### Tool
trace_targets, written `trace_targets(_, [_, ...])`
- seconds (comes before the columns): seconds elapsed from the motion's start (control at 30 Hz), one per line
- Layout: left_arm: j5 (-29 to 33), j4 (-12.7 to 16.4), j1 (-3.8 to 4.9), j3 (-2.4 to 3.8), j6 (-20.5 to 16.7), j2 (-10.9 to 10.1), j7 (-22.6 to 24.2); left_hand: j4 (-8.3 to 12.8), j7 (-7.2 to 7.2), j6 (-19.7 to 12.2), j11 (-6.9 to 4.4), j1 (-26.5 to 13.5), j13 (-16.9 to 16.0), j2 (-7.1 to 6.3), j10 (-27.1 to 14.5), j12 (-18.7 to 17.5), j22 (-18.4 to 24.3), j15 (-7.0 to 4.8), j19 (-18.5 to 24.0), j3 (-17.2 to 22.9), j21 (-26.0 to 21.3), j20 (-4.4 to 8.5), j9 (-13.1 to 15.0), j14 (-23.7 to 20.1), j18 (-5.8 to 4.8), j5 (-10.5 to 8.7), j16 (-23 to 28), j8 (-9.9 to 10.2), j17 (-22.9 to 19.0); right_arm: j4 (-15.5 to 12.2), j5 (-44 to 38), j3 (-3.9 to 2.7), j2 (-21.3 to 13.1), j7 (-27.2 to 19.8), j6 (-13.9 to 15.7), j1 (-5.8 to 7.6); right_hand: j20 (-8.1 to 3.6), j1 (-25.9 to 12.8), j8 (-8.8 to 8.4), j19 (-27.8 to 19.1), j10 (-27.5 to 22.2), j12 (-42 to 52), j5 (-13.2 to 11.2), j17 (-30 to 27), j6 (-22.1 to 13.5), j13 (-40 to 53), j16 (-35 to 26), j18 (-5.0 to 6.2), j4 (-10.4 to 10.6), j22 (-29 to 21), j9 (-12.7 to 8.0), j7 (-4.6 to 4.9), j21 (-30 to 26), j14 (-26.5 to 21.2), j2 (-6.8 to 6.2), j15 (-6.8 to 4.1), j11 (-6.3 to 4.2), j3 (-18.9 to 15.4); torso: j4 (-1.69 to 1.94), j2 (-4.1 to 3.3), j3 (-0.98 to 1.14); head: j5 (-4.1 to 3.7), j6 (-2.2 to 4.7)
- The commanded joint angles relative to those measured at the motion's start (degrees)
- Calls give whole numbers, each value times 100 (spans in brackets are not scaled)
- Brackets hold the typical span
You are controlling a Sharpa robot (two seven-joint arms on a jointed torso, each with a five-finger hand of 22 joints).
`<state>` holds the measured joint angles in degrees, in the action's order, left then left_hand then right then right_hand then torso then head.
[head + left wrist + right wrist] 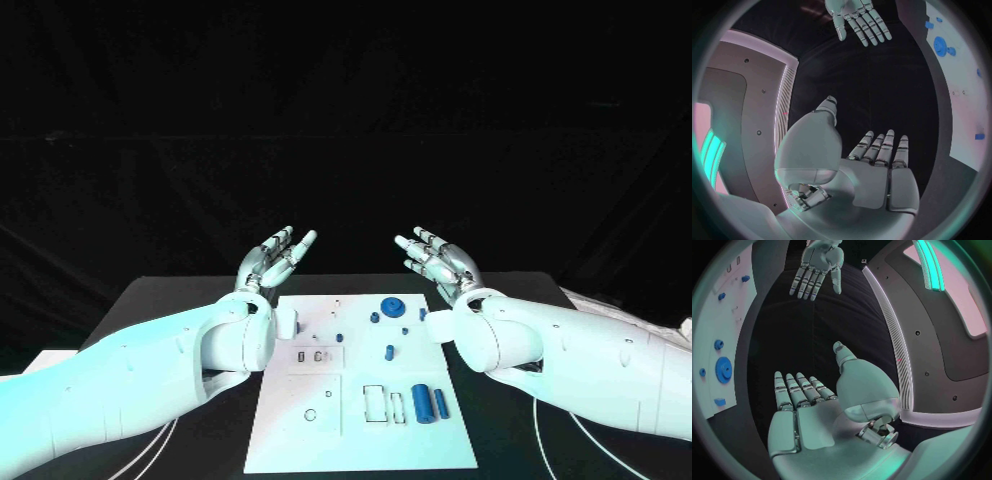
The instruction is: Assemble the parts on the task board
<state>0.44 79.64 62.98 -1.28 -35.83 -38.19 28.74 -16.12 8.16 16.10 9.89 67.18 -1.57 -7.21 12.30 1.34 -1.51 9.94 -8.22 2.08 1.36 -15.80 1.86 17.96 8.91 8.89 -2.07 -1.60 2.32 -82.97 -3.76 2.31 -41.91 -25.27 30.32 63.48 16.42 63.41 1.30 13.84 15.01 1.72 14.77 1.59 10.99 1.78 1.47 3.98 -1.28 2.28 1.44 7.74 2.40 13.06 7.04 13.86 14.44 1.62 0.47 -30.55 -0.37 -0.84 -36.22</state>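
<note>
Both white forearms cover the side edges of the white task board (361,430), which lies mid-table bearing small blue parts (423,400). Beyond it, the left hand (277,257) and right hand (438,256) hover, fingers extended, grasping nothing.

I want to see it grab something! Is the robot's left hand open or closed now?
Open. The left hand is raised beyond the task board with its fingers stretched straight, holding nothing.

I see the white board (325,440) lying flat on the counter; small blue parts (421,401) scattered across it, a round gear (391,306) near its far edge.
</note>
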Motion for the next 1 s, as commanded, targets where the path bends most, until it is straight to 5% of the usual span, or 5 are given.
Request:
trace_targets(0.03, [-73, -5, 10, 2, 371, 14, 73, -68, 497, 529, 170, 430, -57, 203, 550, 101, -86, 116, -384, 135, 172, -96, 59, 674, 92, 19, -132, -112, 82, 137, -557, 35, 61, 362, -1316, 63, 24, 848, 149, 944, 1109, 176, -248, 98, 838, 97, 184, 202, -529, 177, 95, 906, 347, 1125, 74, 43, 65, 225, 1, 1, -2, 1, -1])
trace_targets(0.3, [-73, -5, 10, 2, 371, 14, 73, 141, 604, 3092, 216, 943, -284, 489, 3678, 691, -668, -9, -3561, 231, 1470, -26, 289, 3473, 155, -22, -902, -631, 389, 326, -779, 95, 138, 533, -1934, 153, 2, 1232, 573, 2776, 3927, 592, -280, 207, 3745, 174, 679, 655, -1184, 421, 271, 639, 1089, 4024, -30, -402, -330, 845, 1, 1, -2, 1, -1])
trace_targets(0.37, [-73, -5, 10, 2, 371, 14, 73, 210, 546, 3373, 124, 1026, -283, 516, 3959, 754, -737, -123, -3957, 236, 1665, 74, 302, 3849, 164, -21, -1023, -700, 457, 335, -790, 98, 142, 541, -1965, 157, -16, 1177, 533, 2865, 4066, 532, -276, 199, 3923, 169, 634, 659, -1248, 410, 245, 631, 1122, 4148, -55, -427, -358, 997, 1, 1, -2, 1, -1])
trace_targets(0.4, [-56, 190, 15, -3, 687, -419, 182, 265, 499, 3483, 72, 1087, -278, 525, 4108, 774, -777, -195, -4192, 239, 1779, 144, 297, 4071, 173, -24, -1089, -717, 508, 612, -2340, 86, 60, 327, -977, 256, -21, 1148, 504, 2889, 4110, 497, -279, 199, 3962, 171, 607, 658, -1273, 402, 237, 631, 1128, 4188, -65, -435, -351, 1069, 10, -117, -5, -63, 25])
trace_targets(1.0, [-159, 1200, 77, 34, 968, -1100, -59, 517, 285, 4160, -213, 1341, -270, 562, 5120, 663, -869, -525, -5027, 262, 2110, 484, 212, 5053, 160, -17, -1125, -599, 990, 527, -5380, 15, -180, 1431, -1009, 592, -687, 1017, 286, 4239, 5115, 229, -326, 382, 4662, 187, 790, 629, -1489, 1012, 247, 377, 2518, 5916, -550, -999, -668, 1659, 91, -584, 0, -231, 131])
